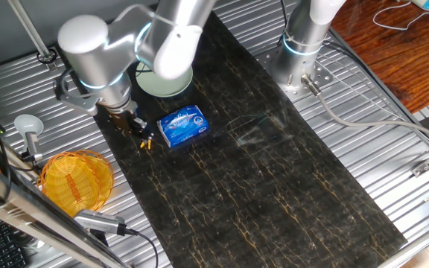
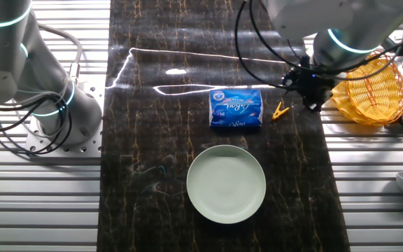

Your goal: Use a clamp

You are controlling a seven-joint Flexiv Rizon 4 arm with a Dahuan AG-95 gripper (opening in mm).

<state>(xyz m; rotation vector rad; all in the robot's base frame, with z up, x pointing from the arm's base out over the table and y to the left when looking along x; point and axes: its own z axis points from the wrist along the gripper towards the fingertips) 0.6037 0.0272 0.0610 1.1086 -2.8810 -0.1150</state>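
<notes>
The clamp (image 1: 147,142) is a tiny yellow-orange V-shaped clip. It lies on the dark mat just beside the blue packet (image 1: 183,126). It also shows in the other fixed view (image 2: 280,110), to the right of the packet (image 2: 235,108). My gripper (image 1: 135,125) hangs low over the mat's edge, close to the clamp on the side away from the packet. In the other fixed view the gripper (image 2: 306,92) stands a short way from the clamp and looks apart from it. Its dark fingers blend into the mat, so I cannot tell how the jaws stand.
A pale green plate (image 2: 226,183) lies on the mat near the packet, partly hidden by the arm in one fixed view (image 1: 149,88). An orange wicker basket (image 1: 75,179) (image 2: 369,91) stands off the mat beside the gripper. A second arm's base (image 2: 54,105) stands at the far side.
</notes>
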